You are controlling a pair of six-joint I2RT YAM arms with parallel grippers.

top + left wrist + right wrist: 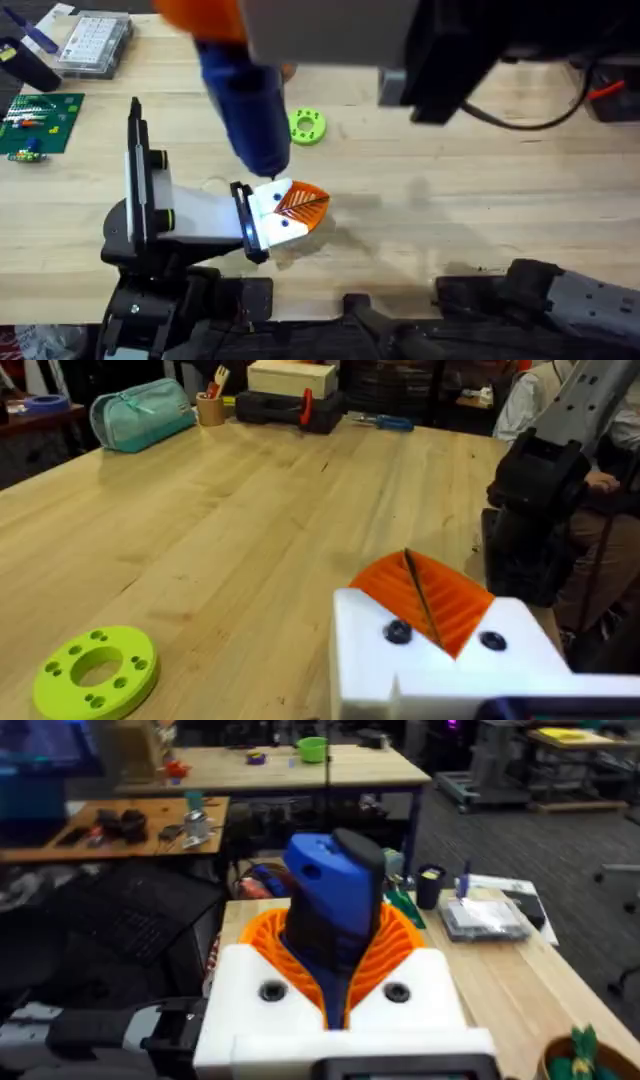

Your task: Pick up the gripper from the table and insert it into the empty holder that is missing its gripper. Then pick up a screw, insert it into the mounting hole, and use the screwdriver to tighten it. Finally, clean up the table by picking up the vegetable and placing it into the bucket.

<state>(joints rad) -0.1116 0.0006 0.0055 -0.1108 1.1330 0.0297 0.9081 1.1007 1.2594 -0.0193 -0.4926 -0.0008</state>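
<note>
The holder (200, 212), a light grey wrist body with black jaw plates, is the end of my left arm and lies low over the table. The orange ribbed gripper (298, 205) on its white base (440, 660) sits mounted at the holder's tip. Two dark screw heads (397, 632) show in that base. My right gripper (335, 975) is shut on the blue screwdriver (245, 110), which hangs nearly upright. Its thin metal bit (420, 598) hangs clear above the white base. The bucket (590, 1062) shows by its orange-tan rim. The vegetable is in the bucket.
A flat green disc with holes (307, 126) lies just beyond the screwdriver. At the far left are a green circuit board (35, 122) and a clear parts box (95, 42). A teal pouch (140, 412) sits at the table's far edge.
</note>
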